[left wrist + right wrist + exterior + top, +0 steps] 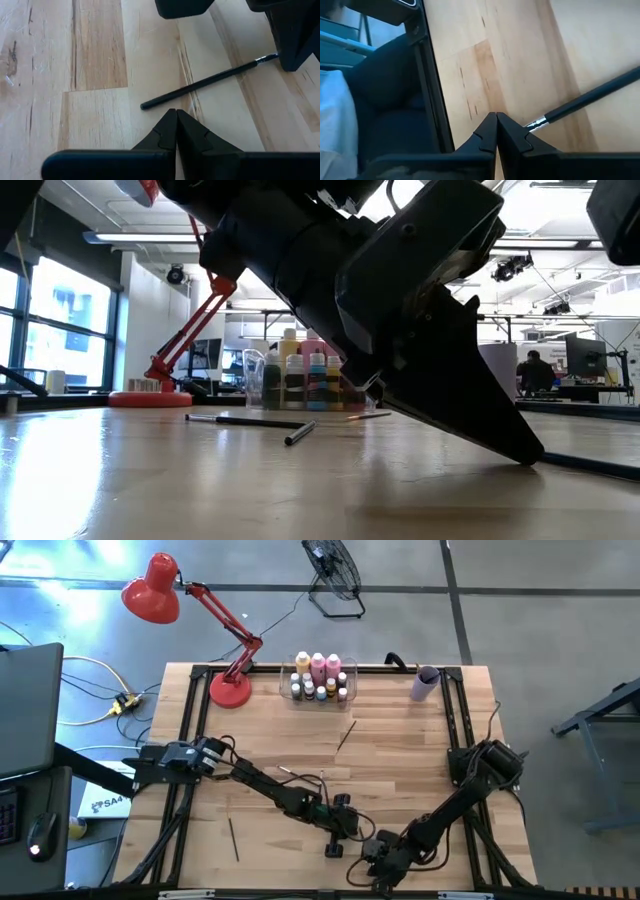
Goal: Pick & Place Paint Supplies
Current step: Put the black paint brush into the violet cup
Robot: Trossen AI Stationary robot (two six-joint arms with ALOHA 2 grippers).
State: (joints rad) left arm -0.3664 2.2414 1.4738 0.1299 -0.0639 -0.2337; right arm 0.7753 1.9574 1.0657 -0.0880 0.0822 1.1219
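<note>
Lying just ahead of shut, empty left gripper (176,114) — dark paintbrush (200,84); right gripper (496,118) shut too.

- 3 tall bottles (318,666), 1 yellow-orange and 2 pink, stand upright in a cluster at the table's far edge, near the middle
- about 8 tiny white-capped bottles (320,690) of mixed colours stand just in front of them, though the exact count is hard to tell
- 1 thin brush (346,735) lies slanted on bare wood near the cluster; another brush (233,839) lies near the front left; a dark-handled brush (207,82) with a metal ferrule lies flat by the front edge
</note>
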